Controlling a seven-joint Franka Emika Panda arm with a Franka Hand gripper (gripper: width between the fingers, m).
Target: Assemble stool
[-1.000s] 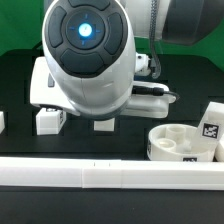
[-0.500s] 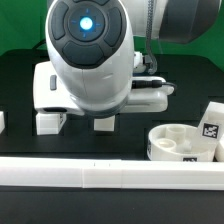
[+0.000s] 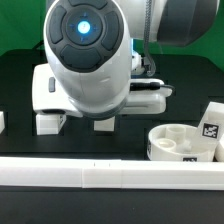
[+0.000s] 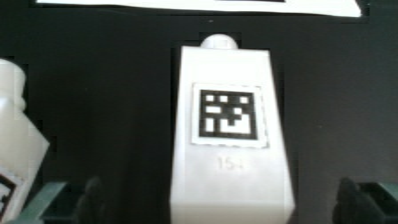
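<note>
My gripper (image 4: 215, 199) is spread wide. Its two dark fingers (image 4: 63, 198) stand one on each side of a short blocky white plastic stool leg (image 4: 228, 110). Black table shows in both gaps, so nothing is pinched yet. The leg lies flat, with its black-and-white square tag facing my wrist camera and its small rounded peg (image 4: 219, 43) pointing away from my fingers. I judge that I hang squarely over it so the fingers can close across its narrow width and keep the peg end free for fitting.

A second white blocky leg (image 4: 15, 130) lies just beside the first, with a strip of table between them. The finger on that side must come down into that strip, and a skewed descent could nudge the neighbour. Beyond the peg runs the edge of the thin flat white marker board (image 4: 178, 5).

In the exterior view my arm's bulky white body hides the grasp. At about four o'clock from it rests the round rimmed white plastic disc seat (image 3: 172, 152), hollow side up, I think so its sockets can take the pegs. One leg is fitted there. At three o'clock a third tagged white leg (image 3: 211, 123) stands in the seat. At six o'clock lies the long white border rail (image 3: 100, 178).
</note>
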